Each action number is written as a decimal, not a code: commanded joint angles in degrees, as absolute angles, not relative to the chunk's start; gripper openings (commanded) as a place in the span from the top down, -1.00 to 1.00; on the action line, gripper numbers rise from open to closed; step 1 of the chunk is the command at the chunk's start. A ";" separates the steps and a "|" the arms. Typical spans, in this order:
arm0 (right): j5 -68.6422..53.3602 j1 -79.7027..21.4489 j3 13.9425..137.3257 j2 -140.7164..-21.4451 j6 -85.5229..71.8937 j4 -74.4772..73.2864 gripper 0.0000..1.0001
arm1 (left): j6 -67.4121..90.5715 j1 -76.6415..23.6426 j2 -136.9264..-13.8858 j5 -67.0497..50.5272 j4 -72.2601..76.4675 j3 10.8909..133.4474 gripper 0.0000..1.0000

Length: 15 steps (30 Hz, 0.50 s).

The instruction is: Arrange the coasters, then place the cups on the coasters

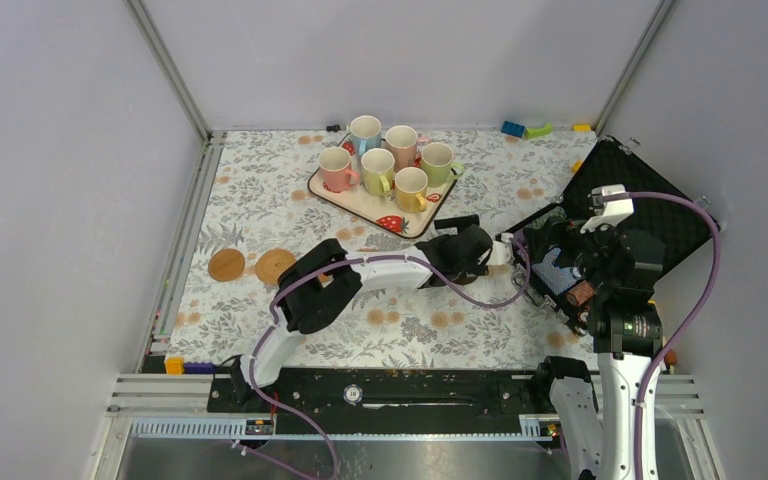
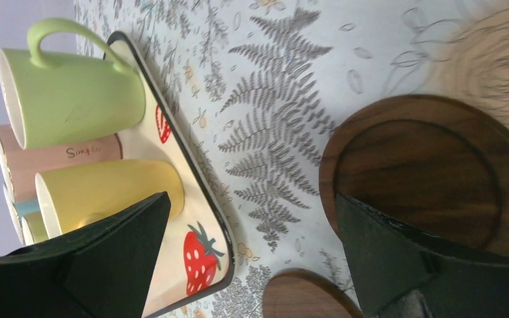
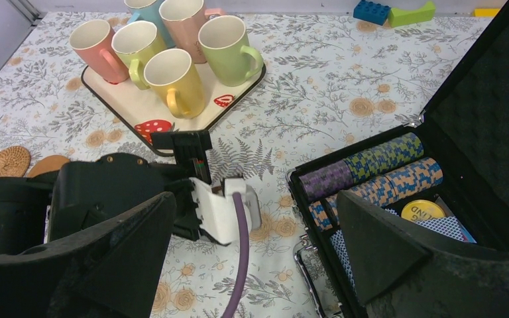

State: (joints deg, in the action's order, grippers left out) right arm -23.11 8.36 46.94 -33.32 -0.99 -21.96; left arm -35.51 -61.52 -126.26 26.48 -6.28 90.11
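A pink cup just beyond the left pincer reads "Simple", while a yellow disc in the case by the right pincer shows lettering ending in "ND".

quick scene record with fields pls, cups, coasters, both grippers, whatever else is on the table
cups: six, all on the tray, none on a coaster
left gripper: open, empty, by two dark brown coasters
right gripper: open, empty, by the open case of poker chips
table left: tan coaster and woven coaster side by side
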 commanded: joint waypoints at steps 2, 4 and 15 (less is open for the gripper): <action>-22.82 8.79 46.82 -33.84 -1.56 -19.57 -0.97 | -35.63 -59.11 -128.20 29.32 -7.34 90.89 -0.97; -22.84 8.79 46.76 -33.84 -1.57 -19.59 -0.97 | -35.55 -58.69 -128.11 29.61 -7.30 90.75 -0.97; -23.33 9.31 46.73 -33.49 -2.19 -19.57 -0.97 | -34.46 -58.36 -123.36 27.58 -6.62 84.62 -0.97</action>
